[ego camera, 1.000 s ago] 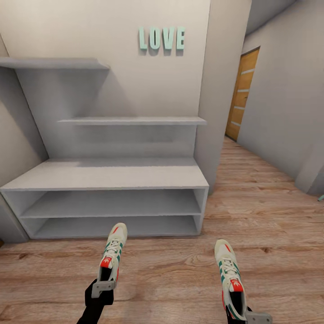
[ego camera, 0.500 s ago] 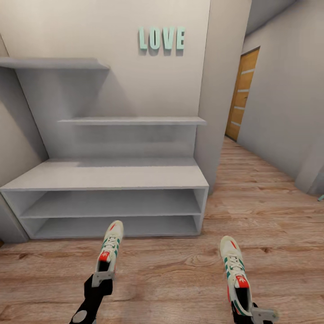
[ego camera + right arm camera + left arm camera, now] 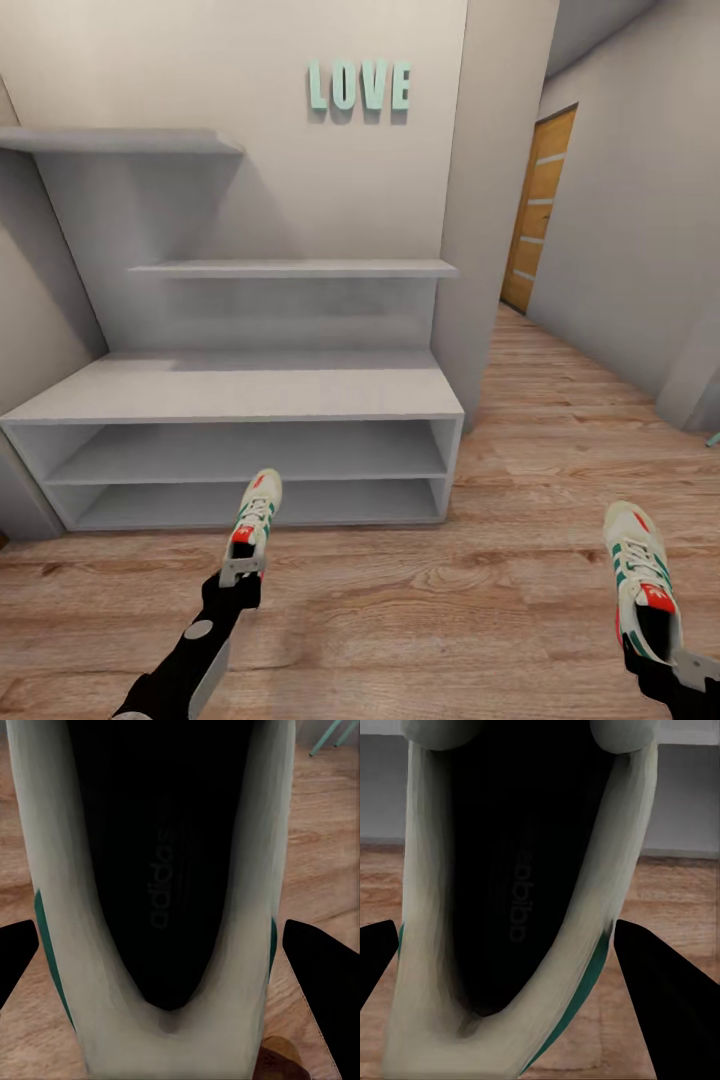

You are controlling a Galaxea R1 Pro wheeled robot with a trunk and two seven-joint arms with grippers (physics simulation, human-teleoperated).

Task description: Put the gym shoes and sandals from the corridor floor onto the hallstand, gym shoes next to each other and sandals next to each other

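Note:
Two white gym shoes with green stripes and red tongues hang above the corridor floor (image 3: 400, 610). My left gripper (image 3: 242, 572) is shut on the heel of the left gym shoe (image 3: 256, 512), whose toe points at the lower slots of the hallstand (image 3: 240, 400). My right gripper (image 3: 668, 668) is shut on the heel of the right gym shoe (image 3: 640, 575), far right. In the wrist views each shoe's dark opening, left (image 3: 521, 870) and right (image 3: 161, 862), fills the space between black fingers (image 3: 664, 997) (image 3: 322, 975). Part of a brown sandal shows at the bottom right of the right wrist view.
Two staggered wall shelves (image 3: 295, 268) and mint LOVE letters (image 3: 360, 85) hang above the bench. A grey wall corner (image 3: 490, 250) stands right of the rack. The corridor runs back right to a wooden door (image 3: 540, 200).
The left arm has pushed its shoe forward toward the rack. The right arm has swung its shoe well to the right.

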